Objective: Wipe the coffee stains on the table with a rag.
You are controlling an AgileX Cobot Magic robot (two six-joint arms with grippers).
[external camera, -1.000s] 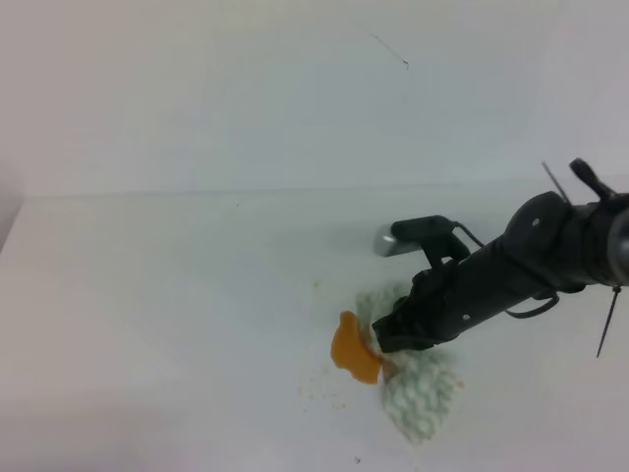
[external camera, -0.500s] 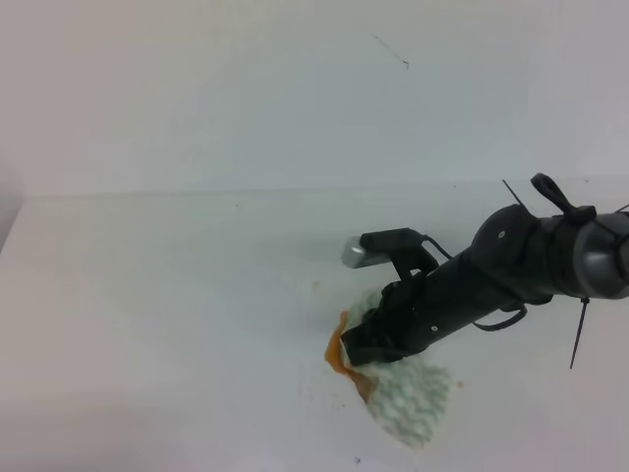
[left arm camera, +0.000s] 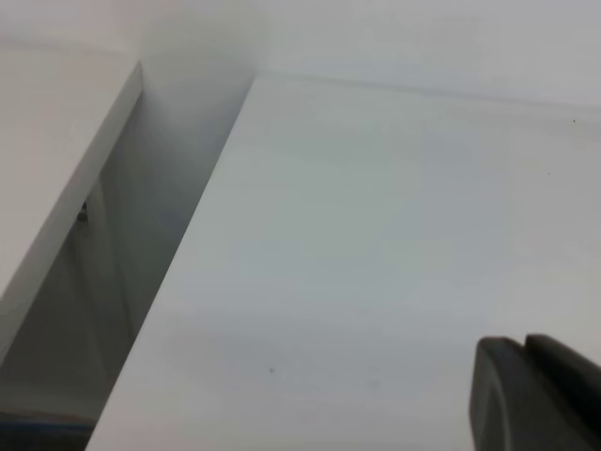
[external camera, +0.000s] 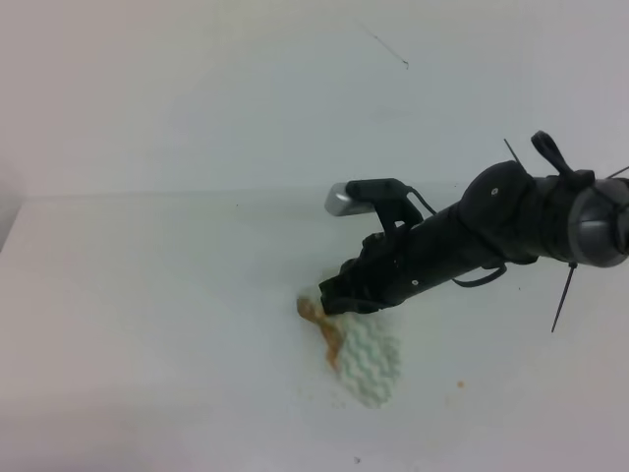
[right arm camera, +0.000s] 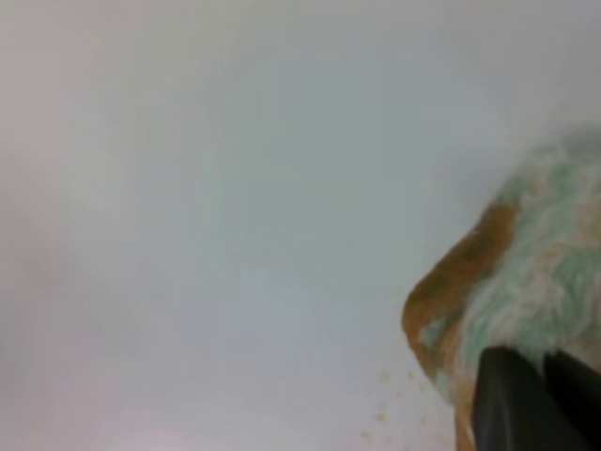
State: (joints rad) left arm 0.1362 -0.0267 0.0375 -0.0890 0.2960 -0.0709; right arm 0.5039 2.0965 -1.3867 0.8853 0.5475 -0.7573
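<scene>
Rag (external camera: 366, 356) is clamped in the fully closed right gripper (external camera: 332, 298) and pressed flat on the table (external camera: 147, 295); coffee stains (external camera: 316, 317) largely absorbed, edge smear and specks left.

A bare lab test bench — plain white table (external camera: 147, 295), blank pale wall (external camera: 246, 88).

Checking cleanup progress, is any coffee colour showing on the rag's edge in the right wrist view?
Yes, the rag has an orange-brown band along its left edge.
</scene>
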